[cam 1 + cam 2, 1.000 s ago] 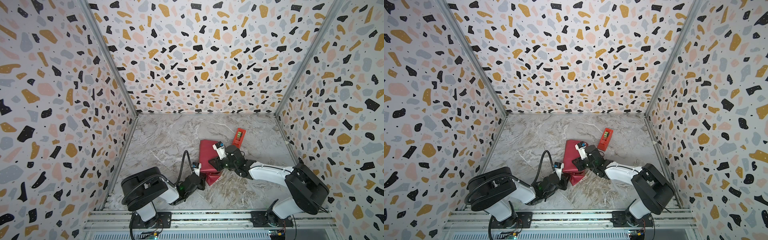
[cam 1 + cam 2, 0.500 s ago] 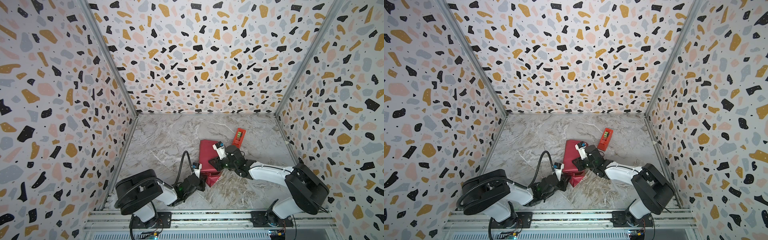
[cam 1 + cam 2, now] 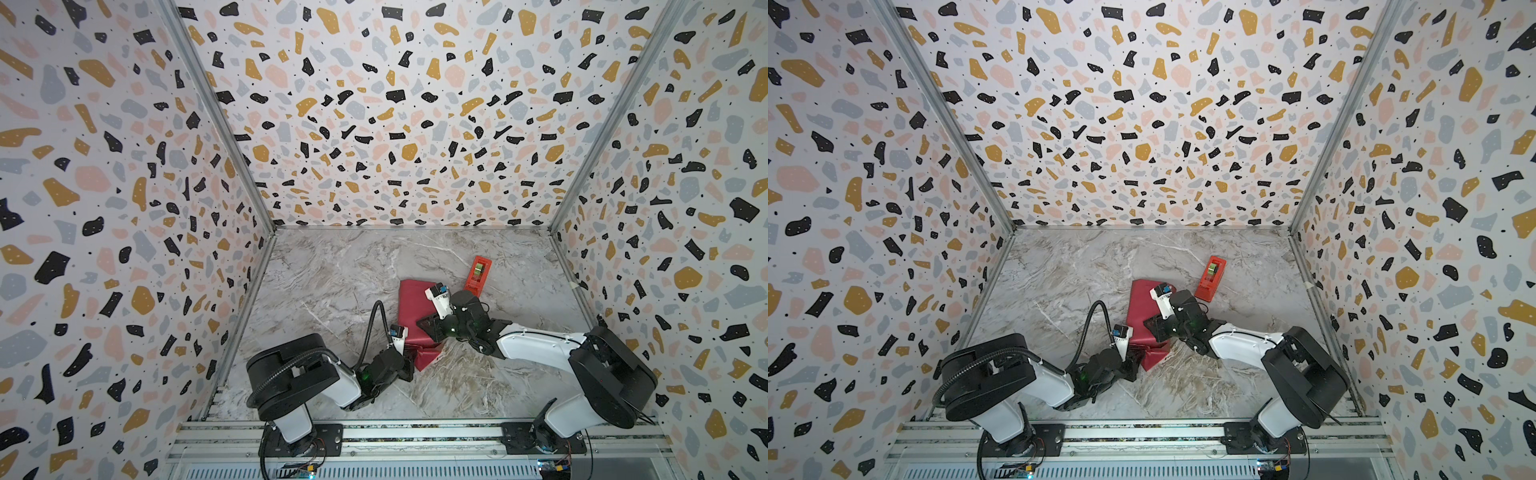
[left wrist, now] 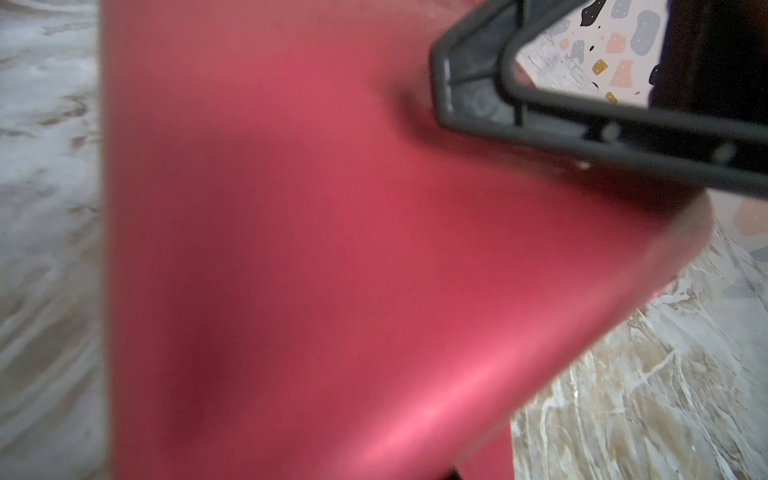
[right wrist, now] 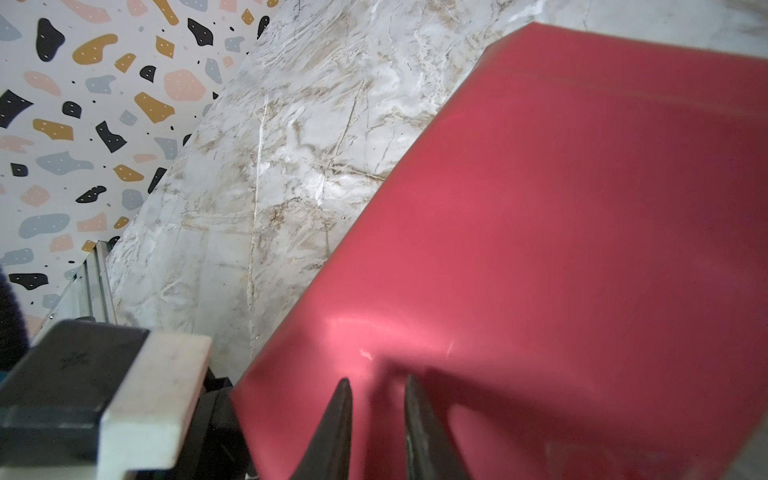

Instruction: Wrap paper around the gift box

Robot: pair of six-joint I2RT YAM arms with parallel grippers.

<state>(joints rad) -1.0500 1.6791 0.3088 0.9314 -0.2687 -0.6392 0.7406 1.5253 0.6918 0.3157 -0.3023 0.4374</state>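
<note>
Centrally, the paper [image 3: 415, 303] is sitting on the table [image 3: 332, 270] as a blocky maroon bundle, covering the box so that none of its faces is showing. The right gripper [image 3: 426, 324] is reaching in from the right and pressing its tips on the bundle's top, denting the sheet in the left wrist view. In the right wrist view its fingers [image 5: 340, 415] are standing a narrow gap apart, with nothing clearly pinched between them. The left gripper [image 3: 409, 359] is nosing against the bundle's near end, where a brighter red flap is sticking out onto the table. Its jaws are hiding behind the paper, so apart or together cannot be told. The dispenser [image 3: 478, 272] is lying near the paper's far right corner, not touching it.
</note>
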